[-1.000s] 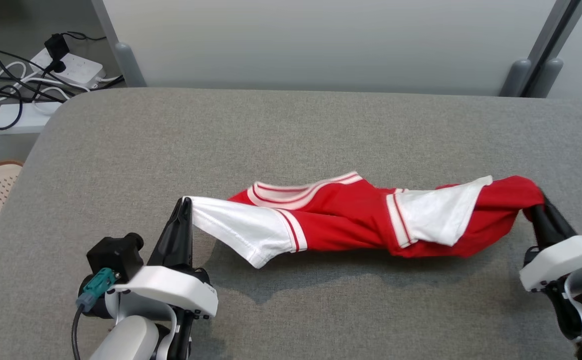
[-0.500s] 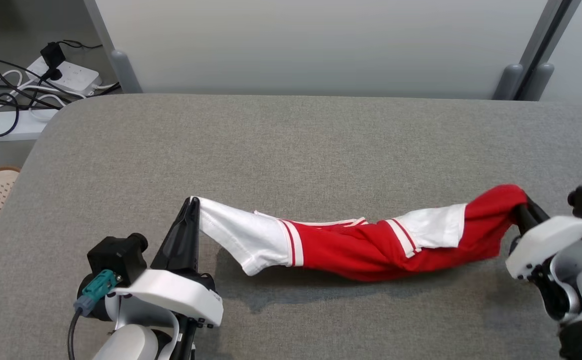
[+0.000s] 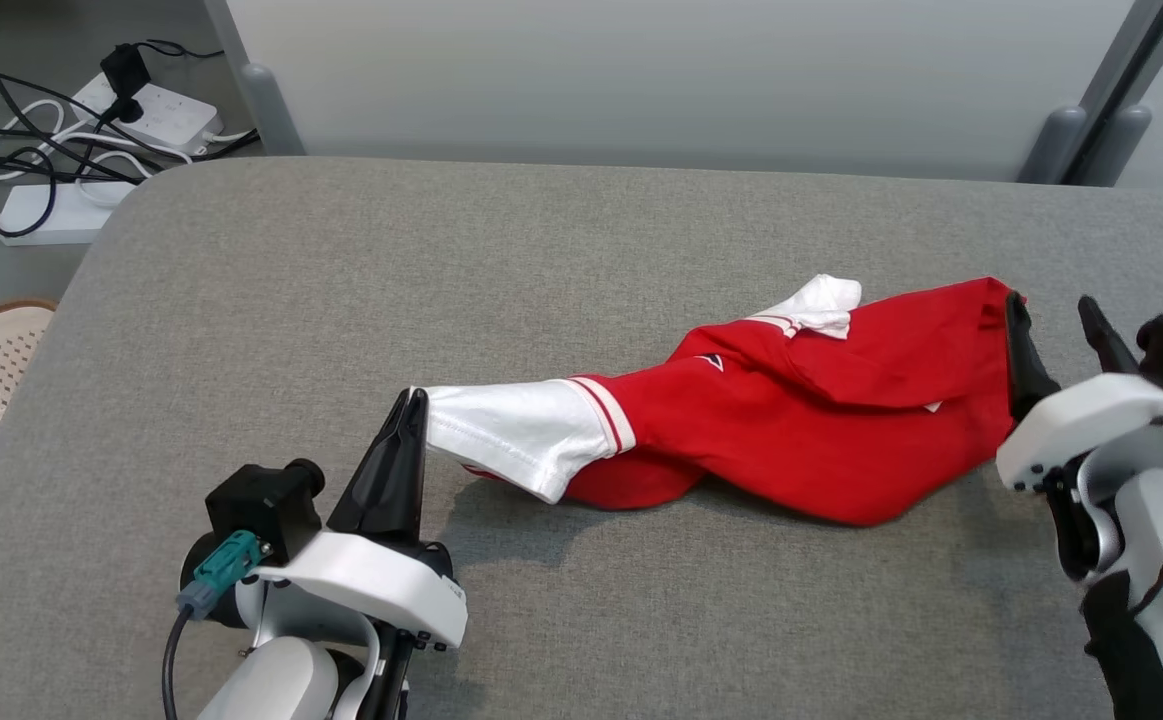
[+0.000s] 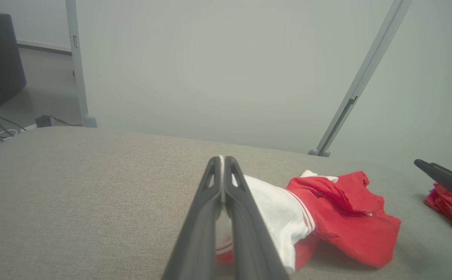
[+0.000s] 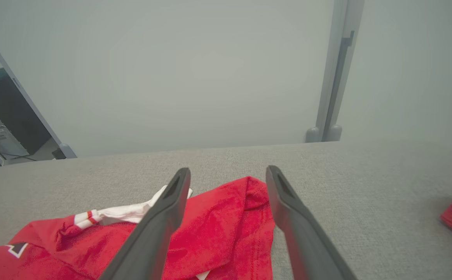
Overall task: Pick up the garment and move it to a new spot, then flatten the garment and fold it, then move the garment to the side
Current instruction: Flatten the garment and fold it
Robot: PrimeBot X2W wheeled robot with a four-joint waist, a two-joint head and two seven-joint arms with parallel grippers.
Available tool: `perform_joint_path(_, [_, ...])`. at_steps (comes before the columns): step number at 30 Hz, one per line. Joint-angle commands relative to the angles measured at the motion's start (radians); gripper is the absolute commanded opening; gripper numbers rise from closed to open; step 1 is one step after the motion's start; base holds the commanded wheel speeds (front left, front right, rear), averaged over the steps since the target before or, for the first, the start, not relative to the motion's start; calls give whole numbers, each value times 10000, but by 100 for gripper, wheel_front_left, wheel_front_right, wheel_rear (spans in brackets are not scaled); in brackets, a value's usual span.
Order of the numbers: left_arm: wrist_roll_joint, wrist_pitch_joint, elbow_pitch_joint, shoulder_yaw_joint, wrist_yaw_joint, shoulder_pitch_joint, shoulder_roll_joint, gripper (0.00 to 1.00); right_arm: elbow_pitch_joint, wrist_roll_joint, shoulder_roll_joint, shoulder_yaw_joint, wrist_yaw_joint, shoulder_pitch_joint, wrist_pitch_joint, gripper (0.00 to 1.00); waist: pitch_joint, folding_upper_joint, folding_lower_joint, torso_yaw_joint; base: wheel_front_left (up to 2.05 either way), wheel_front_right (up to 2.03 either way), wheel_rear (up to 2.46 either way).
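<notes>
left gripper (image 3: 413, 400) gripped red shirt (image 3: 841, 430) by white sleeve (image 3: 511, 432) | right gripper (image 3: 1049, 302) had jaws wide near right edge of table (image 3: 541, 250)

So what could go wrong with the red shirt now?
The shirt lies twisted; folded like this, it may come out lumpy. Only the left gripper pinches it, by the white sleeve, so a pull might drag it. The right gripper stands open over the red edge and could snag it.
</notes>
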Motion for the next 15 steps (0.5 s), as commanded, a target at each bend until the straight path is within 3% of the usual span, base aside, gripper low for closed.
perform_joint_path(1, [36, -137, -169, 371, -70, -497, 97, 0, -273, 63, -60, 316, 40, 360, -152, 100, 9, 0, 0, -76, 0, 0, 0])
perform_joint_path(15, [9, -228, -306, 573, -11, -528, 352, 0, -2220, 1712, 73, 1175, 40, 3211, 430, 100, 243, 0, 0, -562, 0, 0, 0])
